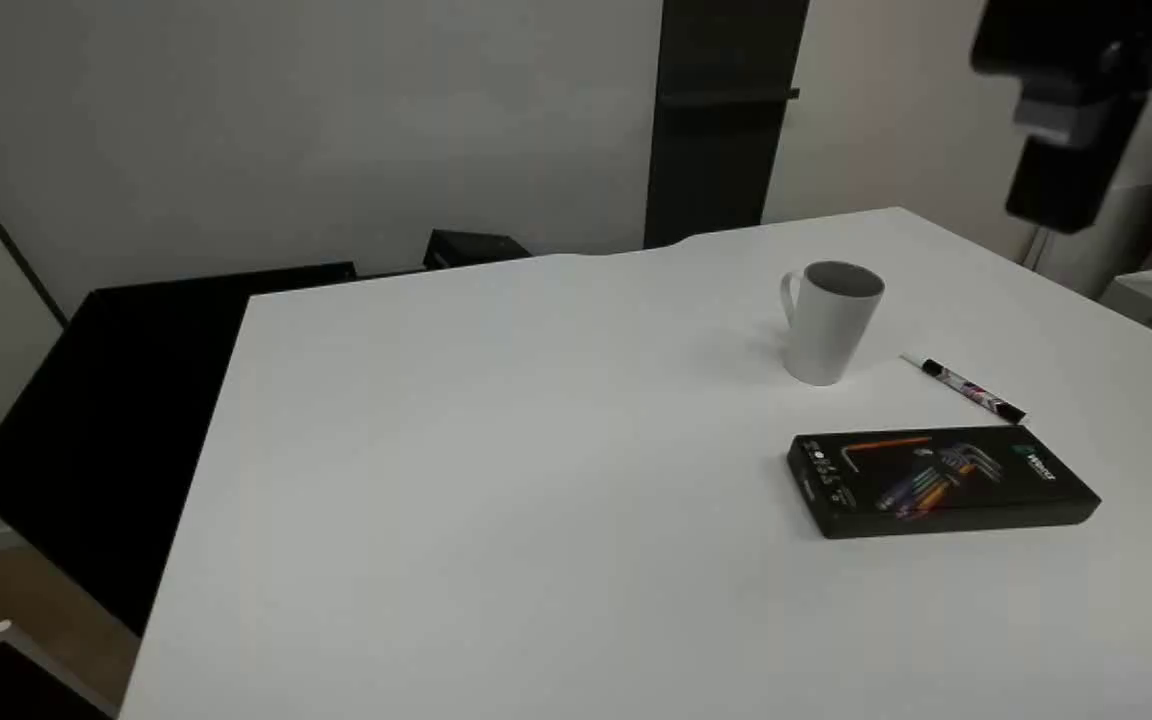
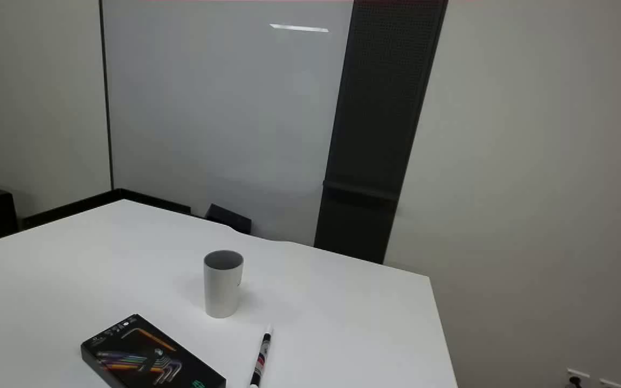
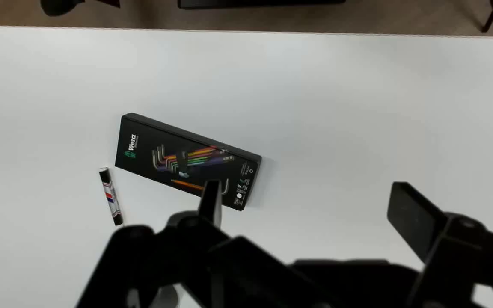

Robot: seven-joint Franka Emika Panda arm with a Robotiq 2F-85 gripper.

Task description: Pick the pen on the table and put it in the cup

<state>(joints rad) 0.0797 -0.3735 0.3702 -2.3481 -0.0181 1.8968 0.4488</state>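
Observation:
The pen, black and white with red and blue marks and a light tip, lies on the white table [image 1: 486,480]. It shows in both exterior views [image 1: 973,391] [image 2: 261,357] and in the wrist view [image 3: 111,196], left of the jaws. The light grey-white cup stands upright near it in both exterior views [image 1: 824,335] [image 2: 222,291]. In the wrist view only a bit of the cup [image 3: 166,298] shows; the gripper hides the rest. My gripper [image 3: 305,193] is open and empty, above the table. In an exterior view part of the gripper [image 1: 1061,180] hangs high at the upper right.
A flat black box with coloured hex keys [image 1: 941,480] lies close to the pen's black end, also in the wrist view [image 3: 186,160] partly behind the left finger. The table's edge [image 3: 246,31] runs along the top of the wrist view. A wall stands behind the table.

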